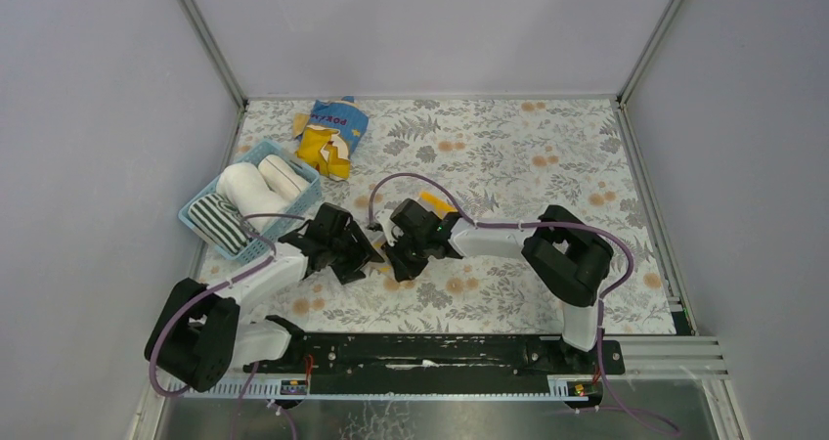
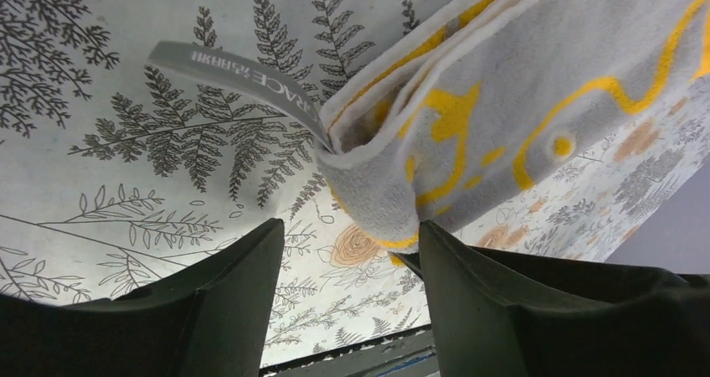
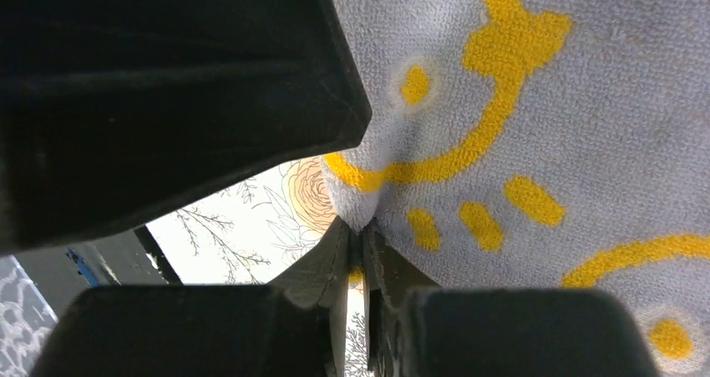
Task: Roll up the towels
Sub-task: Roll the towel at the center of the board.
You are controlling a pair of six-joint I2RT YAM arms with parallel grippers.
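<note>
A light grey towel with yellow marks (image 2: 536, 84) lies folded on the flowered table, its grey label (image 2: 243, 80) sticking out. In the top view both arms cover nearly all of it; only a yellow bit (image 1: 435, 203) shows. My right gripper (image 3: 362, 226) is shut on a fold of this towel (image 3: 519, 126). My left gripper (image 2: 350, 224) is open, with the towel's folded corner touching its right finger (image 2: 469, 293). The two grippers (image 1: 364, 249) (image 1: 396, 254) meet at mid-table. Two cream-white rolled towels (image 1: 244, 184) and a striped one (image 1: 217, 220) sit in the basket.
The light blue basket (image 1: 305, 201) stands at the left edge, close behind my left arm. A blue-and-yellow snack bag (image 1: 332, 132) lies at the back left. Grey walls close the table on three sides, and the black base rail (image 1: 440, 347) runs along the near edge.
</note>
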